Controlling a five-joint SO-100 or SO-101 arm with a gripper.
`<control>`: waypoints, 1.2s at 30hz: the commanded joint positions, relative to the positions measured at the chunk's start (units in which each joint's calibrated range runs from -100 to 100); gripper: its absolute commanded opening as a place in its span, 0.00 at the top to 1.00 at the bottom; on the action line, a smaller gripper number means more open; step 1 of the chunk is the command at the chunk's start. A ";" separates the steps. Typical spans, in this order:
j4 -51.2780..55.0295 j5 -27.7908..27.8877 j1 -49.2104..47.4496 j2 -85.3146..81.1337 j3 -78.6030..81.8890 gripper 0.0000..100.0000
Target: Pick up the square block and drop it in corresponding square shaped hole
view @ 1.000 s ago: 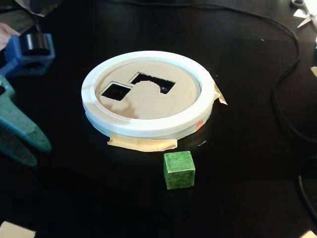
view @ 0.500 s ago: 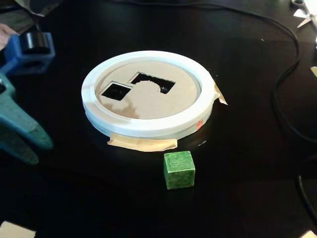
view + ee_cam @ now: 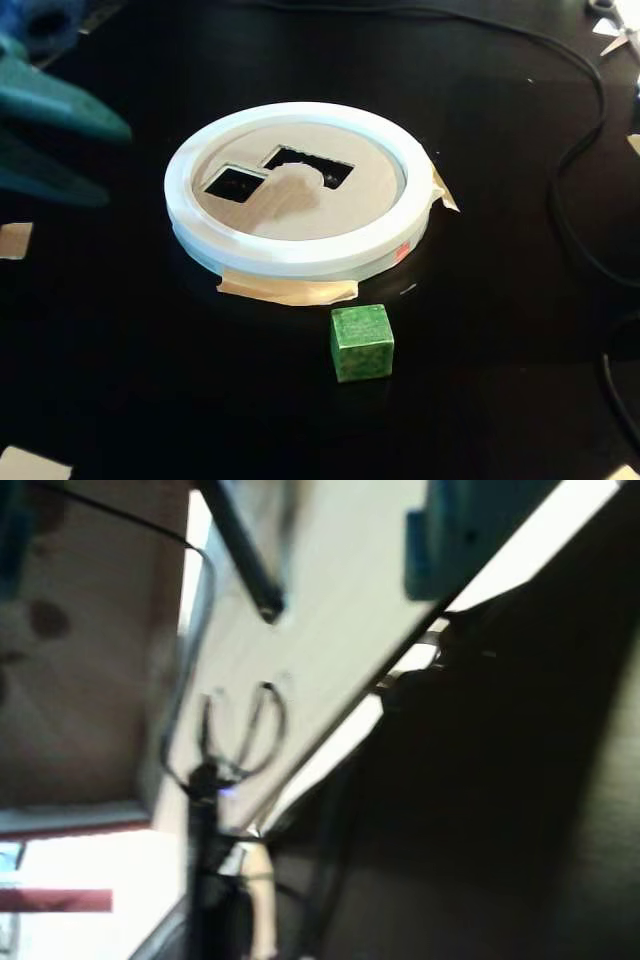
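In the fixed view a green cube sits on the black table just in front of a white round ring. The ring has a brown cardboard lid. The lid has a square hole at its left and a larger irregular hole beside it. My teal gripper is at the far left, well away from the cube, with its two fingers apart and nothing between them. The wrist view is blurred and points off the table. It shows one teal finger at the top right and the edge of the other at the top left, and neither cube nor ring.
A black cable runs down the table's right side. Scraps of tan tape lie at the left edge and stick out from under the ring. Scissors lie at the far right corner.
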 commanded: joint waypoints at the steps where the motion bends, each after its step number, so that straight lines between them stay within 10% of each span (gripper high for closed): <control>1: -4.20 0.29 -0.70 18.03 -19.97 0.37; 16: -6.30 3.86 -0.82 92.37 -72.88 0.36; 36: -1.79 10.21 -8.81 121.03 -92.01 0.32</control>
